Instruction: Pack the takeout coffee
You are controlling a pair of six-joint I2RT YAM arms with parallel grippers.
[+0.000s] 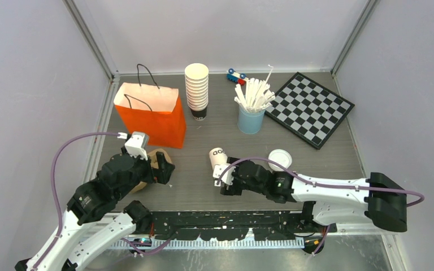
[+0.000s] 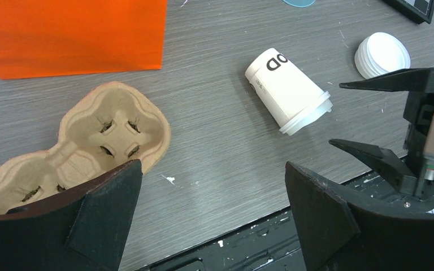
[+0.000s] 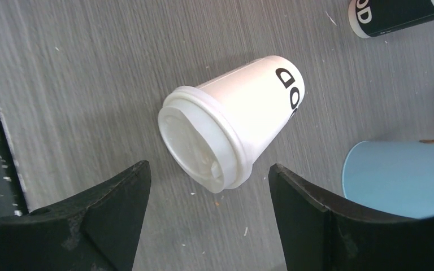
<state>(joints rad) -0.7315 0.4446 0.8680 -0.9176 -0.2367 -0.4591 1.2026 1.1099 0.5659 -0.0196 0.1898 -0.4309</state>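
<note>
Black fingers [image 3: 118,214] of the right gripper [image 3: 209,195] fill the bottom of the right wrist view, spread wide and holding nothing. One takeout coffee cup [image 3: 243,116] lies on its side on the table [image 1: 203,138] just beyond the tips, lid end toward them. Contact cannot be confirmed.

The top view shows the orange bag [image 1: 152,116] standing upright at far left, the chessboard [image 1: 309,107] at far right, and the full cup stack [image 1: 196,90]. Only its black bottom cup is in the right wrist view. The left wrist view alone shows the cardboard carrier [image 2: 113,127] clearly. Its two wells are unfilled, and it sits just in front of the bag. The light-blue cup [image 1: 251,120] of sticks stands mid-table. A stack of white lids lies just right of the tipped cup, and the right wrist view does not show it. A toy car [image 1: 236,76] sits at the far edge.

The right arm reaches low and leftward across the near edge. The left arm bends forward, and the left gripper [image 1: 161,166] hangs over the carrier, spread and holding nothing.
</note>
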